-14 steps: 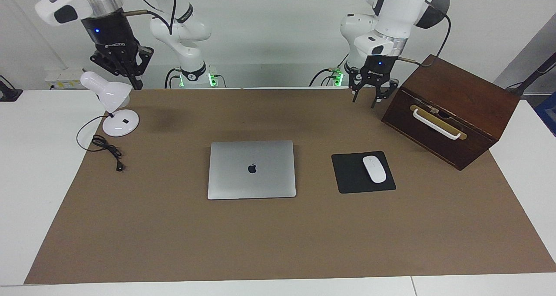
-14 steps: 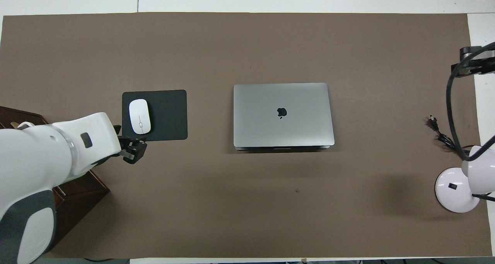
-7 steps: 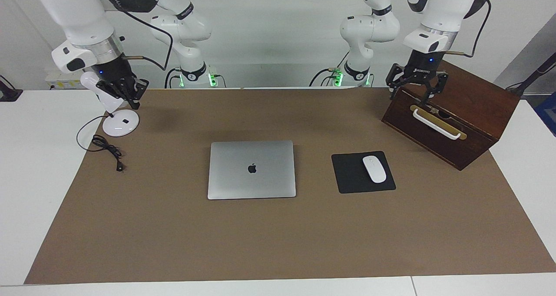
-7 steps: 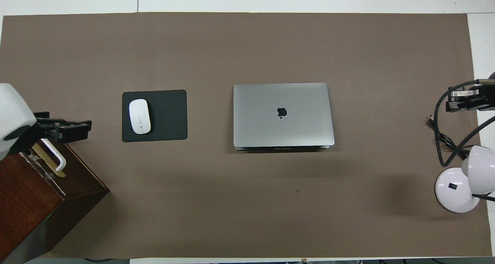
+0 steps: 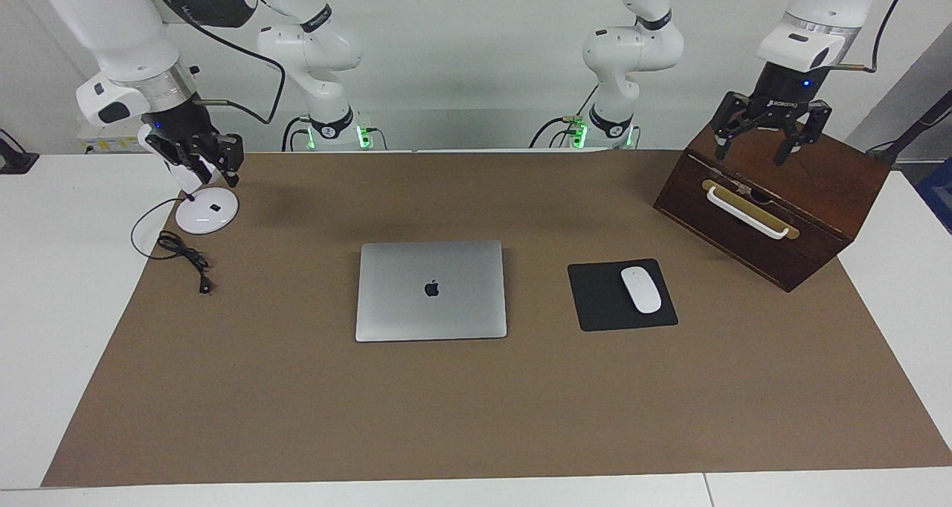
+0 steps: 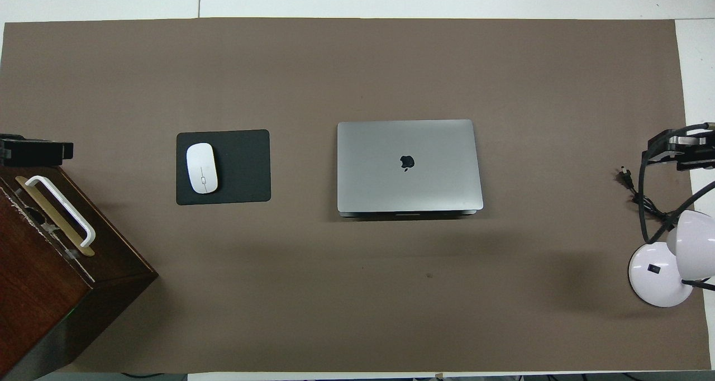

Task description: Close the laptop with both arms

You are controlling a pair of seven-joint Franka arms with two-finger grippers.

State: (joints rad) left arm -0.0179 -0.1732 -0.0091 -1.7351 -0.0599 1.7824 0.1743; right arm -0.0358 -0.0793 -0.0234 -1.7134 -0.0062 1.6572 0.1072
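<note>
The silver-grey laptop (image 5: 431,290) (image 6: 408,166) lies shut and flat in the middle of the brown mat, its dark apple logo facing up. Neither gripper touches it. My left gripper (image 5: 766,149) (image 6: 34,149) hangs open and empty over the top of the wooden box (image 5: 773,195), toward the left arm's end of the table. My right gripper (image 5: 199,166) (image 6: 678,146) hangs over the white desk lamp (image 5: 207,211) at the right arm's end. Its fingers stand apart with nothing between them, and it partly hides the lamp's head.
A black mouse pad (image 5: 595,299) with a white mouse (image 5: 640,289) lies beside the laptop toward the left arm's end. The lamp's black cable (image 5: 186,258) trails on the mat. The wooden box has a white handle (image 5: 746,212).
The left arm has swung outward from the middle to its end of the table. The left gripper moved over the wooden box and spread wider. The right gripper came down by the lamp and its fingers parted.
</note>
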